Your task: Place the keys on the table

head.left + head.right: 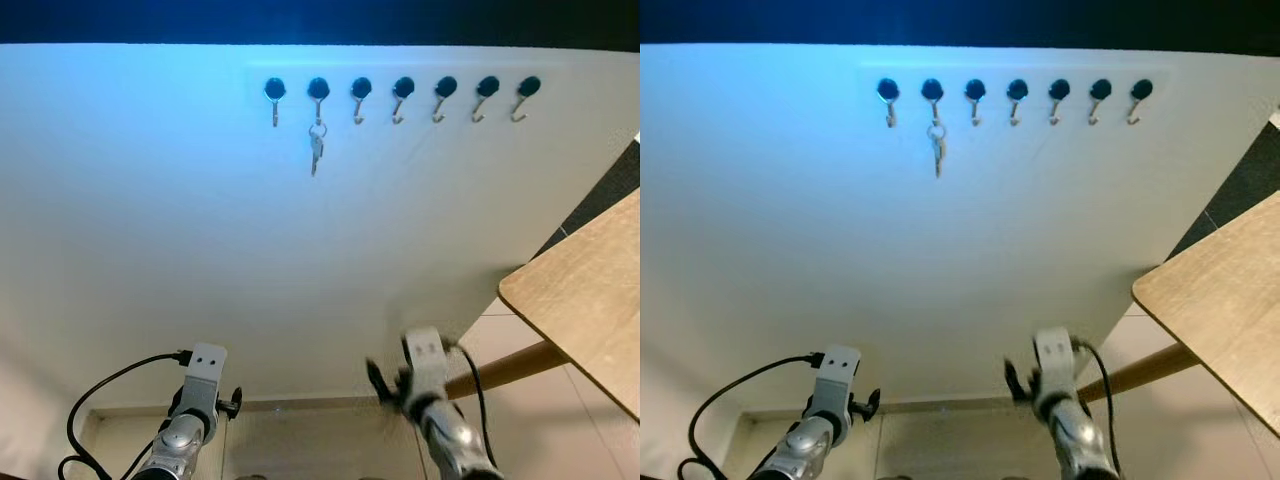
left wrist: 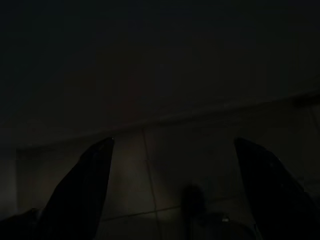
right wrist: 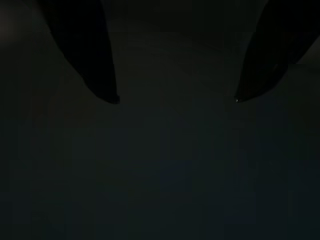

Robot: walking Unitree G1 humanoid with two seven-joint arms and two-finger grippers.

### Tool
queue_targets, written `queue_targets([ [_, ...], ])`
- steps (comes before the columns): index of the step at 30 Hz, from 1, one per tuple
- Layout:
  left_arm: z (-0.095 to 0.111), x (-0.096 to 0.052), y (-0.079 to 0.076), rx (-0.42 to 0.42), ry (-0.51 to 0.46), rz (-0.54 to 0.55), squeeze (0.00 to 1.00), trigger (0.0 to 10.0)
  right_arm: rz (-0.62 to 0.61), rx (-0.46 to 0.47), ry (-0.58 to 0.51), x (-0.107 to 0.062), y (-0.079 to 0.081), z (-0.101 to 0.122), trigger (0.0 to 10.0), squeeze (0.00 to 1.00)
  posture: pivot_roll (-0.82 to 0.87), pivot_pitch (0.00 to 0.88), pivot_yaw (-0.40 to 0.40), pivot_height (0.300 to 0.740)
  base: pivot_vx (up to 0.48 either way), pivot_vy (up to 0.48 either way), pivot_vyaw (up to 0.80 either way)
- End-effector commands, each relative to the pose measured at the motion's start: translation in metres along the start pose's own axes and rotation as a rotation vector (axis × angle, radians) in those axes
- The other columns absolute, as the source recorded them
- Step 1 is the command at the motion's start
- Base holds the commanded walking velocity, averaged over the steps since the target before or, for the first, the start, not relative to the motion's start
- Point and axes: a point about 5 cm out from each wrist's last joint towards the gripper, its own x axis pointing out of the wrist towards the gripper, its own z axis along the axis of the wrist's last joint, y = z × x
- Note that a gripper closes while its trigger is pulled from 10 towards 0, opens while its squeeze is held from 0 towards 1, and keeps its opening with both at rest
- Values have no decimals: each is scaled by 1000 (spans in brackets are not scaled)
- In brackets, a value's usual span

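A small bunch of silver keys (image 1: 316,148) hangs from the second hook from the left in a row of dark hooks (image 1: 402,92) high on the white wall. To the right stands a light wooden table (image 1: 590,290), its rounded corner nearest the wall. Both silver arms hang low, far below the keys: the left arm (image 1: 195,400) and the right arm (image 1: 430,390). In the dark left wrist view, my left gripper (image 2: 173,141) is open over floor tiles. My right gripper (image 3: 175,100) is open too, with nothing between its fingers.
The white wall (image 1: 200,230) faces me, with a skirting board (image 1: 300,405) and pale floor tiles below. A wooden table leg (image 1: 510,368) slants under the tabletop near my right arm. A black cable (image 1: 100,400) loops beside the left arm.
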Motion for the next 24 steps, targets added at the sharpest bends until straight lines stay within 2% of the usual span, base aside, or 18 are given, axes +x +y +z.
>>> queue_targets([
  [1, 11, 1, 4, -11, -67, 28, 0, 10000, 26, -41, -100, 6, 2, 19, 10000, 0, 14, 49, -17, 740, 0, 0, 0],
  [2, 11, 1, 4, -11, -67, 28, 0, 10000, 26, -41, -100, 6, 2, 19, 10000, 0, 14, 49, -17, 740, 0, 0, 0],
  [4, 26, 2, 12, -26, -157, 82, 0, 10000, 50, -53, -216, 14, 4, 45, 10000, 0, 16, 52, -20, 740, 0, 0, 0],
  [5, 26, 2, 12, -26, -157, 82, 0, 10000, 50, -53, -216, 14, 4, 45, 10000, 0, 16, 52, -20, 740, 0, 0, 0],
  [7, 42, 2, 21, -47, -241, 147, 0, 10000, 81, -72, -318, 20, 9, 70, 10000, 0, 18, 58, -25, 740, 0, 0, 0],
  [8, 42, 2, 21, -47, -241, 147, 0, 10000, 81, -72, -318, 20, 9, 70, 10000, 0, 18, 58, -25, 740, 0, 0, 0],
  [11, 68, 1, 32, -73, -365, 226, 0, 10000, 157, -105, -470, 26, 19, 111, 10000, 0, 19, 63, -27, 740, 0, 0, 0],
  [12, 68, 1, 32, -73, -365, 226, 0, 10000, 157, -105, -470, 26, 19, 111, 10000, 0, 19, 63, -27, 740, 0, 0, 0],
  [13, 77, 0, 34, -77, -409, 236, 0, 10000, 176, -114, -519, 26, 22, 124, 10000, 0, 18, 63, -27, 740, 0, 0, 0],
  [14, 87, -1, 35, -88, -462, 230, 0, 10000, 191, -126, -574, 27, 25, 139, 10000, 0, 18, 64, -28, 740, 0, 0, 0],
  [15, 87, -1, 35, -88, -462, 230, 0, 10000, 191, -126, -574, 27, 25, 139, 10000, 0, 18, 64, -28, 740, 0, 0, 0],
  [17, 102, -4, 34, -90, -538, 183, 0, 10000, 208, -144, -645, 27, 28, 159, 10000, 0, 19, 65, -30, 740, 0, 0, 0],
  [18, 102, -4, 34, -90, -538, 183, 0, 10000, 208, -144, -645, 27, 28, 159, 10000, 0, 19, 65, -30, 740, 0, 0, 0],
  [20, 117, -8, 25, -43, -632, 86, 0, 10000, 226, -163, -696, 25, 31, 175, 10000, 0, 24, 67, -34, 740, 0, 0, 0],
  [21, 117, -8, 25, -43, -632, 86, 0, 10000, 226, -163, -696, 25, 31, 175, 10000, 0, 24, 67, -34, 740, 0, 0, 0],
  [24, 136, -20, 12, 19, -771, -10, 0, 10000, 235, -184, -771, 22, 34, 199, 10000, 0, 23, 69, -34, 740, 0, 0, 0],
])
